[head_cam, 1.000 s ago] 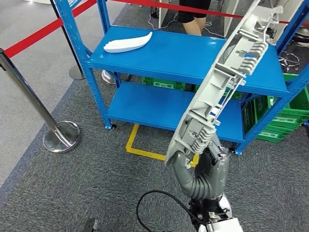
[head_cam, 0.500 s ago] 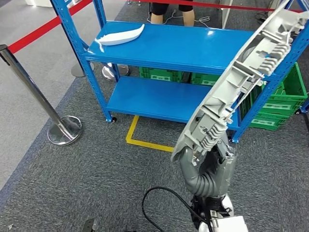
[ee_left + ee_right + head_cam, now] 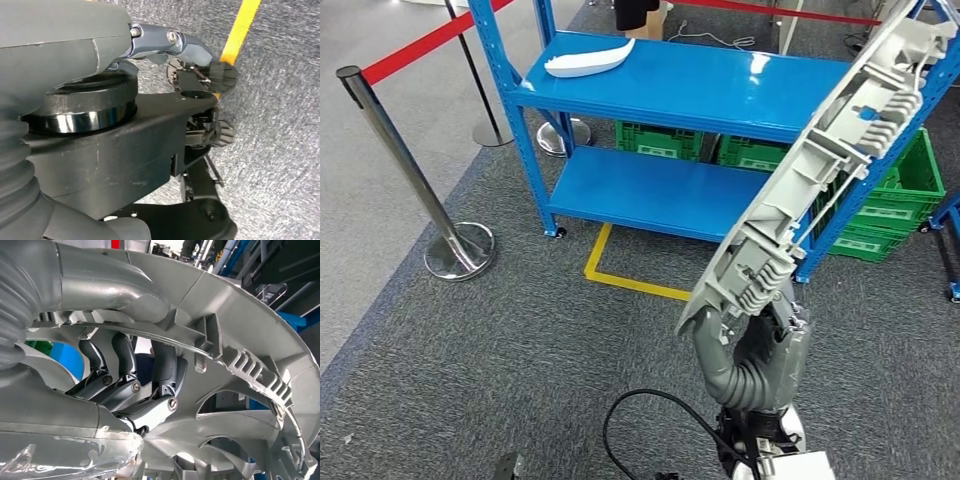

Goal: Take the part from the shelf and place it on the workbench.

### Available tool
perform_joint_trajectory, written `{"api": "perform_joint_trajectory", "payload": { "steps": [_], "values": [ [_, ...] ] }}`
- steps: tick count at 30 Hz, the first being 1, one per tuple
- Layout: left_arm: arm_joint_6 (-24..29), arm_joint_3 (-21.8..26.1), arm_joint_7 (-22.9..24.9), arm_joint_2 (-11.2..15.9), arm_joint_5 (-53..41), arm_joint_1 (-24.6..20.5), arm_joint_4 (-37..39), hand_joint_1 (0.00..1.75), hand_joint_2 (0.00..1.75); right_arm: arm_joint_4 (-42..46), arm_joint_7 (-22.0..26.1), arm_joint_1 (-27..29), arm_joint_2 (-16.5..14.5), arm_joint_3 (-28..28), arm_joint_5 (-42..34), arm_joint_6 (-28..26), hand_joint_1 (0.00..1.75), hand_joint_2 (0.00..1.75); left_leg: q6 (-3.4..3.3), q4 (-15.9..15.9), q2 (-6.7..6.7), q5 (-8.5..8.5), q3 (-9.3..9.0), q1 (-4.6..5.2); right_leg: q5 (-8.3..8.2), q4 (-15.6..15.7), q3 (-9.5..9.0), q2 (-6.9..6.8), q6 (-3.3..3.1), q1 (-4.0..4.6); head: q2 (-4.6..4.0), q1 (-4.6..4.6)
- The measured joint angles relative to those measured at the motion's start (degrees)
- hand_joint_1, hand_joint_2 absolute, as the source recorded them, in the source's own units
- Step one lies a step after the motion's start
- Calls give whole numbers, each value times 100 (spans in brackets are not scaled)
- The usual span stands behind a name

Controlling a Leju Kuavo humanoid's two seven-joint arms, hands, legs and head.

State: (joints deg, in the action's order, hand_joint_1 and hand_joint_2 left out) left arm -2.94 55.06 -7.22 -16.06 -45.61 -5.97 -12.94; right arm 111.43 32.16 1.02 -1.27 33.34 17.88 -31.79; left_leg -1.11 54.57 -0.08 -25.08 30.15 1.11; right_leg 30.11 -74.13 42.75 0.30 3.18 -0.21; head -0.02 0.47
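A chrome stanchion post [image 3: 392, 150] stands on a round base [image 3: 460, 250] on grey carpet [image 3: 509, 360], carrying a red belt [image 3: 418, 45]. Yellow floor tape [image 3: 622, 280] lies before the lower shelf. Green crates [image 3: 893, 215] sit beneath it. A black cable [image 3: 644, 400] loops on the carpet.

A part [image 3: 586, 60] lies on the shelf [image 3: 712, 95], crates [image 3: 893, 215] beneath.
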Motion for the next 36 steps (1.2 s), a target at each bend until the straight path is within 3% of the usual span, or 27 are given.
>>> {"api": "perform_joint_trajectory", "payload": {
  "steps": [1,3,5,9,11,13,14,15,16,18,20,21,24,26,28,29,30,31,34,36],
  "values": [
    [11,0,-3,-1,-6,0,0,0,175,0,8,2,0,-2,1,-8,175,175,11,12,0,29,44,-4,-83,217,-199,-1,-2,0,0,-1],
    [92,-1,-3,-4,-54,-1,0,0,175,2,32,-4,0,-3,-4,-19,175,175,47,52,-4,68,114,-14,-293,1037,-783,-2,-16,4,0,1],
    [222,-7,14,-9,-134,-2,0,0,175,10,52,-9,-2,-3,-8,-27,175,175,95,104,-6,94,169,-5,-383,1560,-1112,9,-73,17,0,-2],
    [381,-20,61,-11,-225,-2,0,0,175,19,68,-1,-12,-7,-3,-66,175,175,201,190,-8,85,256,0,-461,1608,-1069,14,-223,12,1,-12],
    [478,-27,85,-11,-281,-4,0,0,175,20,90,-4,-36,-10,11,-117,175,175,270,619,-9,-226,455,-14,-516,1625,-1020,4,-286,-10,0,-33],
    [548,-33,103,-13,-315,-3,0,0,175,20,110,-5,-54,-14,22,-165,175,175,325,1413,-8,-650,801,-36,-565,1622,-945,2,-304,-11,1,-52],
    [568,-34,111,-13,-323,-2,0,0,175,20,117,-4,-56,-15,24,-190,175,175,337,1717,-8,-763,926,-44,-590,1620,-910,3,-302,-11,1,-51],
    [584,-35,122,-12,-333,0,0,0,175,20,125,-3,-59,-16,24,-218,175,175,340,1833,-8,-764,960,-49,-613,1619,-879,3,-296,-10,1,-51],
    [602,-35,136,-11,-343,0,0,0,175,20,133,-3,-64,-16,23,-250,175,175,336,1714,-8,-657,876,-53,-635,1618,-855,4,-285,-11,0,-52],
    [655,-35,176,-11,-369,-3,0,0,175,20,156,-7,-81,-16,30,-320,175,175,320,997,-8,-305,451,-63,-675,1617,-822,8,-250,-9,0,-54],
    [708,-37,207,-15,-396,-14,0,0,175,34,189,-15,-95,-16,40,-388,175,175,284,331,-17,-123,100,-68,-708,1590,-775,8,-201,15,0,-54],
    [728,-38,218,-17,-408,-16,0,0,175,49,222,-18,-99,-16,43,-432,175,175,257,192,-23,-107,45,-65,-728,1582,-749,6,-173,25,1,-56],
    [779,-38,249,-23,-422,1,1,0,175,105,373,-15,-112,-16,39,-597,175,175,138,158,-24,-60,95,-57,-729,1543,-675,0,-85,11,1,-52],
    [804,-38,259,-27,-428,3,0,0,175,141,440,-18,-119,-16,58,-666,175,175,69,143,-17,-13,117,-72,-461,1174,-516,1,-37,4,0,-23],
    [813,-38,259,-24,-438,4,0,0,175,160,474,-19,-120,-16,106,-696,175,175,38,145,-11,11,146,-68,-52,434,-235,2,-2,4,0,8],
    [814,-39,261,-23,-445,7,1,0,175,162,485,-18,-120,-16,131,-704,175,175,33,146,-7,23,161,-65,76,121,-125,2,7,4,1,10],
    [814,-39,262,-22,-450,9,1,0,175,162,491,-16,-120,-16,149,-708,175,175,32,148,-5,33,173,-62,104,-19,-99,2,10,5,1,11],
    [815,-39,264,-22,-455,10,1,0,175,162,493,-15,-120,-16,164,-710,175,175,36,149,-4,42,181,-60,34,58,-179,2,6,5,1,11],
    [817,-42,266,-22,-469,7,0,0,175,162,496,-29,-122,-15,217,-712,175,175,71,171,-11,57,198,-50,-371,1133,-824,-1,-32,8,0,12],
    [819,-44,266,-21,-479,5,1,0,175,162,495,-49,-126,-14,264,-712,175,175,128,197,-13,76,238,-36,-440,1532,-1028,7,-85,21,0,5]
  ]
}}
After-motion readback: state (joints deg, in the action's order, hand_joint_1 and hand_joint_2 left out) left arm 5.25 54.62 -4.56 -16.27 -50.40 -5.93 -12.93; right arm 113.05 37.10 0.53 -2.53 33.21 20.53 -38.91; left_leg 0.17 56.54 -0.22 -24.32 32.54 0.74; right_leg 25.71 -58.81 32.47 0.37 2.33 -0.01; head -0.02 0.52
